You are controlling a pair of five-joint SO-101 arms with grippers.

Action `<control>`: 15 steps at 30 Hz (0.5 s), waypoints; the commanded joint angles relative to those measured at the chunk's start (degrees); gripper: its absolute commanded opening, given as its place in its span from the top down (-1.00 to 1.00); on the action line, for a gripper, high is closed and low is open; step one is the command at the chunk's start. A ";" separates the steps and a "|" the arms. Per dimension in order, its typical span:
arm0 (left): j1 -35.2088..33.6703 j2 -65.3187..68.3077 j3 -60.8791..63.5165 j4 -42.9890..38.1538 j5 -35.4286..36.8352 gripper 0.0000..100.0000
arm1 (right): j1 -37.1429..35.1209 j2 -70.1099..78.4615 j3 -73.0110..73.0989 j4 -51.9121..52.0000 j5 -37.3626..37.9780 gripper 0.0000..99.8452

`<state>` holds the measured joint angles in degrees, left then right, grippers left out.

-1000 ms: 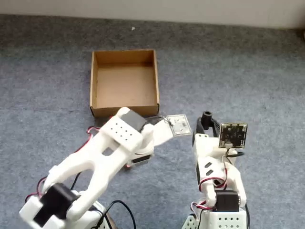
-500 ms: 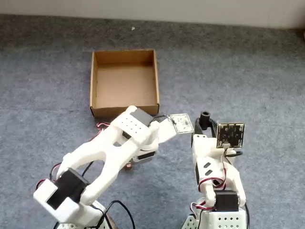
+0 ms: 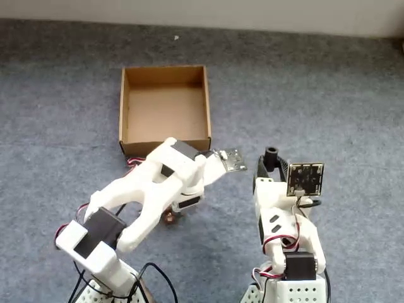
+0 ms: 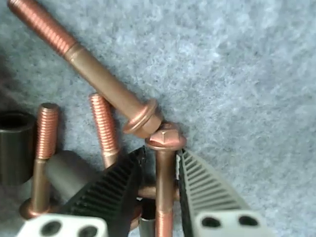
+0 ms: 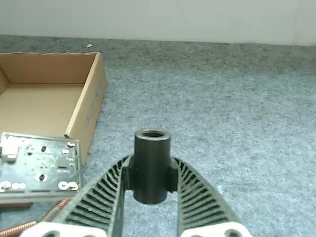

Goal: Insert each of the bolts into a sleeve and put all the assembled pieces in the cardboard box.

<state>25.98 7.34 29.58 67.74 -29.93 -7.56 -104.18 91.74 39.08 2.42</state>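
Observation:
My left gripper point(image 4: 161, 151) is down in the bolt pile, its dark and grey fingers partly open around the shaft of a copper bolt point(image 4: 165, 173) whose hex head points away. A long bolt point(image 4: 94, 69) touches that head. Two shorter bolts point(image 4: 104, 129) lie beside a black sleeve point(image 4: 14, 146) and a grey sleeve point(image 4: 69, 173). My right gripper point(image 5: 150, 175) is shut on an upright black sleeve point(image 5: 152, 158), bore facing up, also seen in the high view as the sleeve point(image 3: 272, 156). The cardboard box point(image 3: 164, 68) stands empty behind the left arm point(image 3: 170, 173).
The left arm's camera board point(image 5: 39, 160) hangs between the box wall point(image 5: 86, 106) and the held sleeve. Bolt ends point(image 5: 29, 226) show on the carpet below it. Grey carpet point(image 3: 315, 95) stretches to the right of the box.
The left arm has stretched forward and lowered onto the bolt pile, and its camera board has slid slightly toward the box. The right arm has barely moved.

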 commanded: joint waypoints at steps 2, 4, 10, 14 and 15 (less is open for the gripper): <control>0.48 -0.04 -1.54 -0.70 -0.26 0.90 | -0.48 -1.01 -0.84 -0.04 0.53 0.99; 1.89 0.04 -1.19 -0.70 -0.26 0.94 | -0.48 -1.01 -0.84 -0.04 0.53 0.99; 3.56 -0.40 -1.54 -0.70 -0.18 0.99 | -0.48 -1.01 -0.84 -0.04 0.53 0.99; 3.47 -1.80 -1.36 -0.70 1.76 0.99 | -0.48 -1.01 -0.75 -0.04 0.53 0.99; 3.38 -2.86 -1.27 -0.53 2.55 0.99 | -0.48 -1.01 -0.75 -0.04 0.53 0.99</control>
<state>28.70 7.52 29.58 67.74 -29.93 -7.56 -104.18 91.74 39.08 2.42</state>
